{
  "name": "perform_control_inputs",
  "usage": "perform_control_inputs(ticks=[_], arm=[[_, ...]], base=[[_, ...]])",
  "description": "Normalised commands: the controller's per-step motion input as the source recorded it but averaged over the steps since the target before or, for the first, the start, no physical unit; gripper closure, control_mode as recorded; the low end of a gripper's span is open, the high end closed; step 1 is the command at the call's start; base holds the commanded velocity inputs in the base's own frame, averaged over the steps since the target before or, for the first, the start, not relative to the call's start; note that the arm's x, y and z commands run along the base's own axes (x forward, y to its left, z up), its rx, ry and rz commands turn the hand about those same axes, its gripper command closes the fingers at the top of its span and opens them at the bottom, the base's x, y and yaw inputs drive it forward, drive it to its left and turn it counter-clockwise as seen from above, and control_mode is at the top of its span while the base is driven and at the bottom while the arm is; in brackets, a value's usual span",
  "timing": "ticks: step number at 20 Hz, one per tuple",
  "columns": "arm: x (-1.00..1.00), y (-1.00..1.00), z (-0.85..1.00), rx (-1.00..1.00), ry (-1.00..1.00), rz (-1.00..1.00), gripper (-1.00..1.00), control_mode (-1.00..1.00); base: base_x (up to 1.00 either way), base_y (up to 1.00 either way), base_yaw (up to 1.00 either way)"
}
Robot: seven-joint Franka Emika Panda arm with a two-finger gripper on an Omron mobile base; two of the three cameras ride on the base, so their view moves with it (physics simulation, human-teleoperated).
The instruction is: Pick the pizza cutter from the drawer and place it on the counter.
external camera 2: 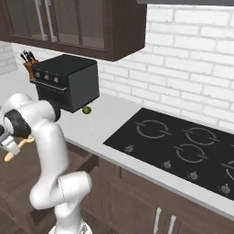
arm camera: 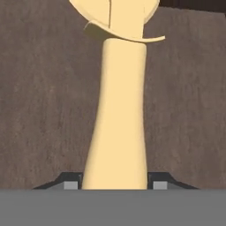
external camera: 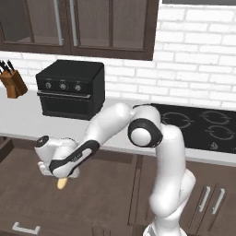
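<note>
The light tan pizza cutter (arm camera: pixel 119 114) runs up the middle of the hand view, its handle pinched between my two fingertips and its disc head at the top. My gripper (arm camera: pixel 114 185) is shut on that handle. In the left base view my gripper (external camera: pixel 59 177) hangs over the open dark brown drawer (external camera: pixel 27 198), with the cutter's tan tip (external camera: pixel 61 183) poking out below the hand. From the right base view the gripper (external camera 2: pixel 10 148) sits at the left edge, holding the cutter (external camera 2: pixel 9 156) below the level of the light grey counter (external camera 2: pixel 100 123).
A black toaster oven (external camera: pixel 71 90) and a knife block (external camera: pixel 13 80) stand on the counter (external camera: pixel 18 122) at the left. A small green fruit (external camera 2: pixel 86 109) lies beside the oven. The black stovetop (external camera 2: pixel 178 146) takes up the right. Dark upper cabinets hang above.
</note>
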Motion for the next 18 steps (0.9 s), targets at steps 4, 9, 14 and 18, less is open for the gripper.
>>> perform_control_inputs(ticks=[4, 9, 14, 18], arm=[[0.24, -0.85, 1.0, 0.07, 0.02, -0.39, 1.0, -1.0], [0.43, -0.69, 1.0, 0.05, 0.05, -0.39, 1.0, -1.0], [0.74, -0.98, 0.82, 0.02, 0.05, -0.22, 1.0, -1.0], [0.99, -1.0, 0.37, 0.0, 0.0, -0.11, 1.0, -1.0]], base=[[0.0, 0.0, 0.0], [0.0, 0.0, 0.0], [0.0, 0.0, 0.0], [0.0, 0.0, 0.0]])
